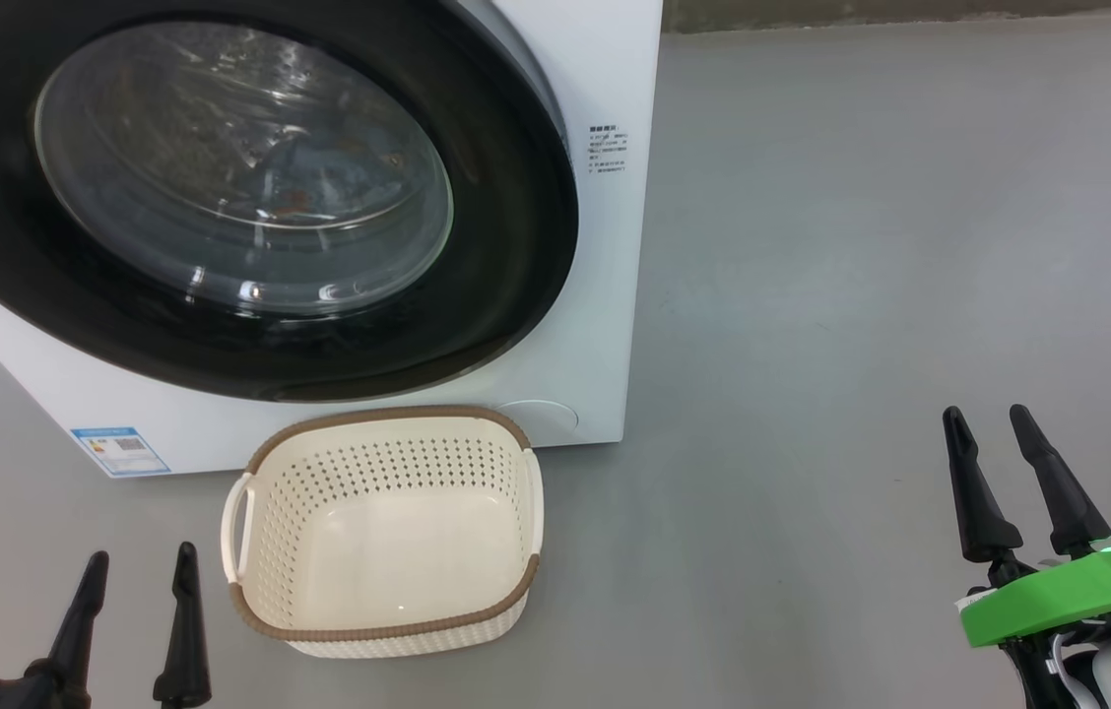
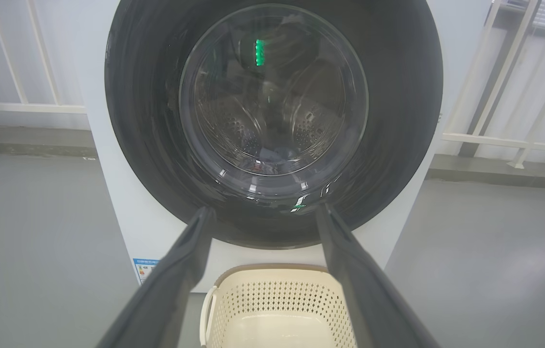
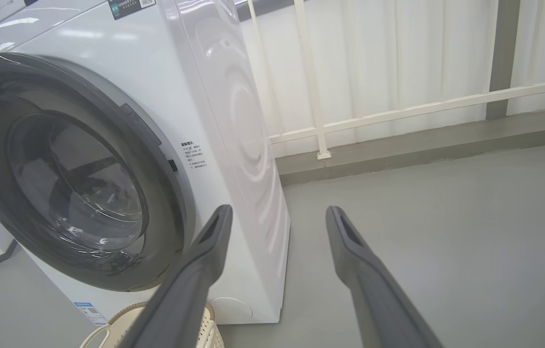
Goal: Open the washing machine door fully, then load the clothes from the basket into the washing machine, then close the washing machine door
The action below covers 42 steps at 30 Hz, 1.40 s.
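The washing machine door point(image 1: 516, 246) is cut off at the top and left. The blue sticker point(image 1: 119, 450) is too small to read

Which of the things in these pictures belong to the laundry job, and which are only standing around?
For the job: washing machine; its door, closed; basket, empty.
Only around: white railing; grey floor.

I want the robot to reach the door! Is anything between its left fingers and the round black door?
Nothing visible blocks it. The empty cream perforated plastic basket sits on the floor under the glossy round black door, below where the open left fingers point.
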Available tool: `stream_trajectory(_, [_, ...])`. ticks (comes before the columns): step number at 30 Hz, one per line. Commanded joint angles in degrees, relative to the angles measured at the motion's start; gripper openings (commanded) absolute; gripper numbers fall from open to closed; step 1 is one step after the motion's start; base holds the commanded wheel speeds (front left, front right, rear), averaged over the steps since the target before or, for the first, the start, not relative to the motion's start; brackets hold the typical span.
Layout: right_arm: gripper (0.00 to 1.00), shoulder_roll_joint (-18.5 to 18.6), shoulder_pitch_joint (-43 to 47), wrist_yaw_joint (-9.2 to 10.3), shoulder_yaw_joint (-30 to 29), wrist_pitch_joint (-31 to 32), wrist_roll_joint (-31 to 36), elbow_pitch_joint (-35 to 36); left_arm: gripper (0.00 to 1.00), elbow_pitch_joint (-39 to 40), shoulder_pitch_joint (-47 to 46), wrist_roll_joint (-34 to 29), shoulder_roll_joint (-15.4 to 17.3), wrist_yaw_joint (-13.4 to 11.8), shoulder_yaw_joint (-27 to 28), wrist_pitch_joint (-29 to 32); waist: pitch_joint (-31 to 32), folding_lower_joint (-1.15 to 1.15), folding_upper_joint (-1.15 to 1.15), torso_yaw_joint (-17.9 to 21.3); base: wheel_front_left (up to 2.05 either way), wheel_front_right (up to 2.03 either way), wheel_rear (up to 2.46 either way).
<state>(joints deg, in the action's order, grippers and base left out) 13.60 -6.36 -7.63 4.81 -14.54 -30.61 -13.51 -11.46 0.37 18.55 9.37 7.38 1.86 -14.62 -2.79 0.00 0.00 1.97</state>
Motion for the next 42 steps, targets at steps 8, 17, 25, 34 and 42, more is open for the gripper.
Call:
stream_trajectory(8, [1.00,1.0,0.5,0.14,0.8,-0.5,1.0,1.6,1.00,1.2,-0.4,-0.1,0.9,0.1,1.5,-0.4,0.1,0.00,0.00,-0.2,0.00,0.00,0.00])
stream_trajectory(17, [1.00,1.1,0.4,0.14,0.9,-0.5,0.9,1.7,1.00,1.3,-0.2,0.4,0.9,0.1,1.8,-0.4,0.0,0.00,0.00,-0.5,0.00,0.00,0.00])
stream_trajectory(25, [1.00,1.2,0.4,0.14,1.0,-0.5,0.9,1.7,1.00,1.8,0.0,0.5,0.7,0.1,2.4,-0.4,0.0,0.00,0.00,-0.6,0.00,0.00,0.00])
stream_trajectory(34, [0.00,-1.8,1.1,-0.01,0.8,0.3,-0.3,-2.4,0.00,-2.2,1.4,0.3,-1.7,0.0,0.0,0.1,-0.1,0.00,0.00,-0.6,0.00,0.00,0.00])
stream_trajectory(42, [0.00,-3.1,1.9,0.00,0.3,1.4,-3.5,-3.3,0.00,-3.1,1.3,4.0,-2.6,0.0,0.1,1.2,0.2,0.13,0.00,-0.7,0.00,0.00,0.00])
